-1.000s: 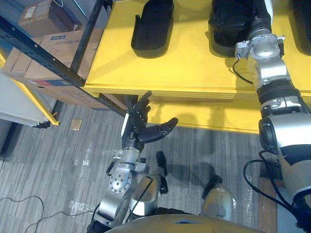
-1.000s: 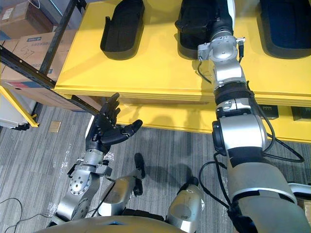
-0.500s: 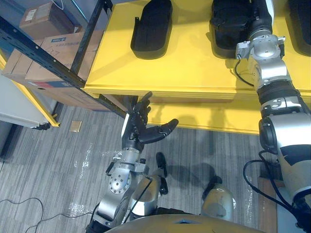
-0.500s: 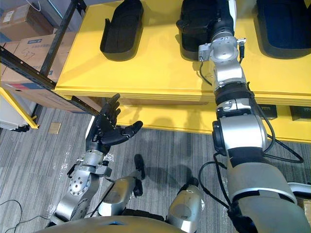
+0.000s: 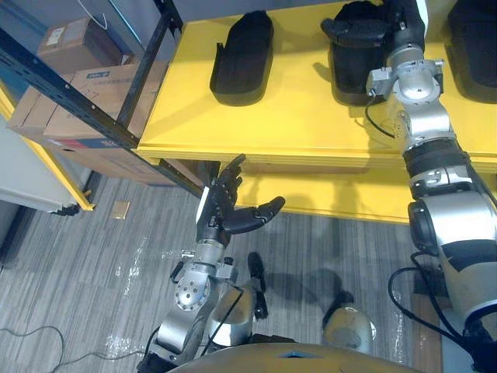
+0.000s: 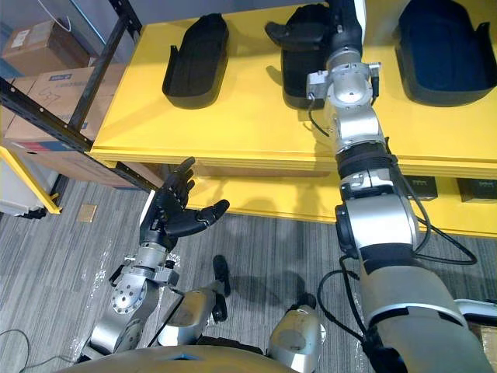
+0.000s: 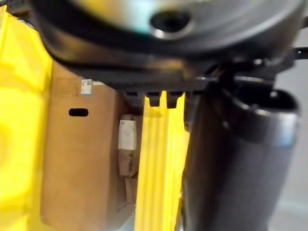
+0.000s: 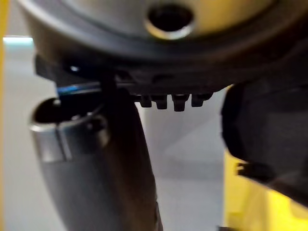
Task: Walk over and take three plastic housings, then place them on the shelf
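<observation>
Already three housings (image 6: 196,58) on shelf (image 6: 233,120).

No legible txt anywhere. Blue-and-white printed strip (image 5: 96,75) on top face of big box (image 5: 85,109), left of shelf (image 5: 311,116): too small to read. White label (image 5: 54,36) w/ dark marks on small box (image 5: 78,48) behind it: unreadable. Both also in right eye view, no clearer. In left wrist view, small white sticker (image 7: 86,87) w/ blurred print on brown carton (image 7: 79,168), just above a dark slot. Second pale label (image 7: 127,134) near carton's edge, blank or blurred, can't tell which. Under shelf at right, pale tags (image 6: 423,184) on dark items (image 6: 475,189): print too fine to make out.
</observation>
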You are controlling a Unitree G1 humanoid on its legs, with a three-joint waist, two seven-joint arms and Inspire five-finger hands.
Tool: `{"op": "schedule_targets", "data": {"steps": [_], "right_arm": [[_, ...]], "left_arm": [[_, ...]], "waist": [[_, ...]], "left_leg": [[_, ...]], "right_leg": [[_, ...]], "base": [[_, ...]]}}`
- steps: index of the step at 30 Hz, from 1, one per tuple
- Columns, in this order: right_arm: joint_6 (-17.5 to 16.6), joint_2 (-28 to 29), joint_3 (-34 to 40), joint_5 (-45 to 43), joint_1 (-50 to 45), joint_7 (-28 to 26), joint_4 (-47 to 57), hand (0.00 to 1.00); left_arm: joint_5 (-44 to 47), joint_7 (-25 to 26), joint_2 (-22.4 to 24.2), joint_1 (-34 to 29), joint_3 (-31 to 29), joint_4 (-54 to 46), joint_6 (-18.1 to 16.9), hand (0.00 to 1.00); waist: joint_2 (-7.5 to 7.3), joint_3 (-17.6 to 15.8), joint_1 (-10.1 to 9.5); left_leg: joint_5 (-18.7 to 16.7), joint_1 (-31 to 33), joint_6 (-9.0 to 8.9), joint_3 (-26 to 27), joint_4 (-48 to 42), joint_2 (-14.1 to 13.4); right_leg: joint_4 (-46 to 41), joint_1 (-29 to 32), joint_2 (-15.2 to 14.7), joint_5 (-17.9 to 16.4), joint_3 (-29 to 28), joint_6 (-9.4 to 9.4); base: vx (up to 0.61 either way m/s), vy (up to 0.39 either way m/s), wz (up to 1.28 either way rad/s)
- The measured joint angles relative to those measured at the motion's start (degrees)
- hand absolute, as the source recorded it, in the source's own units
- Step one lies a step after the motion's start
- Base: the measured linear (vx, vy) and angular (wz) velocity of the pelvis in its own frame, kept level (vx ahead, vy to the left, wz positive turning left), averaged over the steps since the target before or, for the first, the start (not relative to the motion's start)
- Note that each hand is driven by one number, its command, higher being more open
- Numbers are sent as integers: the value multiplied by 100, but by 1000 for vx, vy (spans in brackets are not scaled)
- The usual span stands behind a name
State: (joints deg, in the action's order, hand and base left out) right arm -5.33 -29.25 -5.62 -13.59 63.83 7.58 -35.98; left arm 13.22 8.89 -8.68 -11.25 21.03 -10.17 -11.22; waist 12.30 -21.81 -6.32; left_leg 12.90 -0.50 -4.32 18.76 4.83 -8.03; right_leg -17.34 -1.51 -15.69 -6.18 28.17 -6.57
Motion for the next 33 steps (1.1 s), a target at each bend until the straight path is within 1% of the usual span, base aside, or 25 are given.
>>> {"op": "schedule_targets", "data": {"steps": [3,4,5,6,7,8,9,10,12,14,15,17,18,19,20,21,22,23,24,25,27,30,31,32,33], "right_arm": [[-172,5,293,-14,-646,-28,1403,100],[-270,5,499,-5,-986,-88,2018,100],[-340,2,753,35,-1412,-109,2642,100],[-394,1,890,44,-1668,-124,2926,100],[-546,-43,1232,90,-2241,-174,3427,100],[-698,-145,1606,75,-2826,-236,3806,100],[-752,-217,1787,50,-3093,-256,3950,100],[-819,-289,2190,-58,-3630,-306,4205,100],[-837,-256,2729,-169,-4403,-343,4528,100],[-944,80,3274,-227,-5543,-412,4868,100],[-964,223,3352,-179,-5781,-406,4925,100],[-1078,852,3539,307,-6606,-253,5053,100],[-1080,1013,3534,397,-6784,-225,5053,100],[-1079,1334,3494,644,-7155,-118,5051,100],[-1079,1633,3392,942,-7525,146,5017,100],[-1080,1773,3322,1056,-7683,267,4975,100],[-1096,2042,3182,1115,-7934,567,4793,100],[-1113,2167,3130,1108,-8007,729,4643,100],[-1146,2539,3081,1106,-8164,1240,3985,100],[-1146,2603,3080,1096,-8190,1328,3864,100],[-1144,2953,3041,962,-8413,1637,3083,100],[-1115,3197,2843,865,-8641,1547,2105,100],[-1010,3188,2738,820,-8623,1338,1487,100],[-1006,3186,2717,809,-8577,1251,1193,100],[-999,3183,2643,788,-8454,1150,640,100]], "left_arm": [[-44,-23,9,-76,-222,-4,-28,100],[-76,12,13,-95,-410,-4,-34,100],[-155,78,16,-142,-627,-4,-46,100],[-259,115,18,-201,-748,-3,-74,100],[-355,193,14,-321,-982,-3,-150,100],[-485,320,14,-428,-1217,10,-211,100],[-490,380,14,-468,-1309,27,-260,100],[-507,503,13,-539,-1524,104,-347,100],[-739,724,50,-606,-1824,290,-391,100],[-986,1121,217,-847,-2132,518,-493,100],[-1037,1243,272,-927,-2198,547,-511,100],[-1442,1697,463,-1043,-2399,714,-647,100],[-1519,1779,498,-1070,-2435,754,-712,100],[-1727,1973,557,-1127,-2463,813,-795,100],[-2003,2203,601,-1167,-2468,946,-939,100],[-2120,2312,623,-1185,-2477,1025,-1022,100],[-2319,2543,679,-1192,-2525,1190,-1130,100],[-2357,2638,702,-1195,-2551,1264,-1162,100],[-2408,2898,834,-1236,-2724,1627,-1252,100],[-2413,2932,868,-1240,-2762,1697,-1254,100],[-2319,3061,1057,-1348,-2982,2231,-1254,100],[-1959,2997,1269,-1450,-3192,3053,-1258,100],[-1769,2813,1325,-1439,-3287,3594,-1257,100],[-1754,2740,1329,-1410,-3326,3830,-1255,100],[-1724,2610,1306,-1297,-3337,4294,-1246,100]], "waist": [[-151,252,32],[-276,349,64],[-430,478,146],[-510,563,198],[-663,721,269],[-766,874,373],[-796,928,411],[-848,1012,485],[-889,1057,557],[-915,1146,744],[-914,1161,801],[-924,1176,841],[-931,1197,843],[-945,1238,849],[-962,1291,865],[-979,1315,870],[-1012,1354,884],[-1012,1381,891],[-1057,1433,893],[-1063,1441,894],[-1082,1521,890],[-1103,1522,859],[-1142,1544,815],[-1162,1538,785],[-1194,1532,732]], "left_leg": [[-16,-48,-21,48,-1,-42],[-22,-111,-29,93,-1,-64],[-27,-154,-34,142,1,-65],[-43,-168,-55,150,2,-65],[-83,-211,-82,195,3,-70],[-154,-220,-103,232,5,-76],[-203,-230,-95,278,6,-85],[-256,-238,-69,364,11,-93],[-309,-294,-75,526,24,-94],[-389,-324,-113,671,27,-88],[-410,-329,-111,710,27,-95],[-428,-365,-130,895,27,-154],[-431,-365,-135,932,27,-155],[-436,-364,-143,975,26,-187],[-443,-361,-152,981,26,-211],[-446,-362,-157,987,26,-222],[-451,-363,-166,997,24,-244],[-450,-364,-167,1000,23,-249],[-441,-394,-155,1030,13,-265],[-441,-400,-155,1036,8,-266],[-455,-418,-166,1095,4,-284],[-575,-571,-197,1231,19,-304],[-669,-624,-203,1280,26,-298],[-677,-661,-205,1309,26,-298],[-683,-733,-197,1329,27,-289]], "right_leg": [[308,-176,118,125,4,-13],[483,-268,178,193,-5,-25],[653,-388,212,249,1,-40],[737,-405,233,276,-3,-44],[908,-493,276,346,-21,-63],[1082,-559,317,418,-22,-88],[1145,-571,336,447,-41,-96],[1265,-575,380,523,-106,-106],[1451,-591,397,618,-227,-135],[1627,-595,435,678,-327,-196],[1673,-596,447,690,-337,-190],[1837,-587,487,767,-334,-169],[1865,-576,502,783,-330,-169],[1876,-556,523,792,-329,-161],[1884,-551,545,793,-326,-157],[1889,-548,556,792,-328,-155],[1891,-545,575,798,-330,-156],[1881,-544,581,819,-331,-140],[1838,-549,582,834,-340,-91],[1833,-552,582,835,-342,-90],[1801,-568,564,834,-351,-87],[1674,-593,502,790,-346,-45],[1626,-613,474,729,-341,-69],[1622,-647,467,717,-333,-63],[1583,-701,448,676,-327,-61]], "base": [[81,-25,-6],[79,-34,-13],[79,-33,-12],[61,-26,-13],[79,-12,-13],[68,2,-17],[58,28,-22],[14,42,-35],[-3,42,-40],[-5,30,-32],[20,19,-35],[22,7,-41],[22,-5,-33],[38,-17,-16],[49,-23,-10],[88,-38,-3],[65,-25,-3],[126,-24,-5],[74,-6,-5],[111,-6,-6],[102,1,-9],[55,25,-19],[0,19,-10],[8,20,-4],[0,0,0]]}}
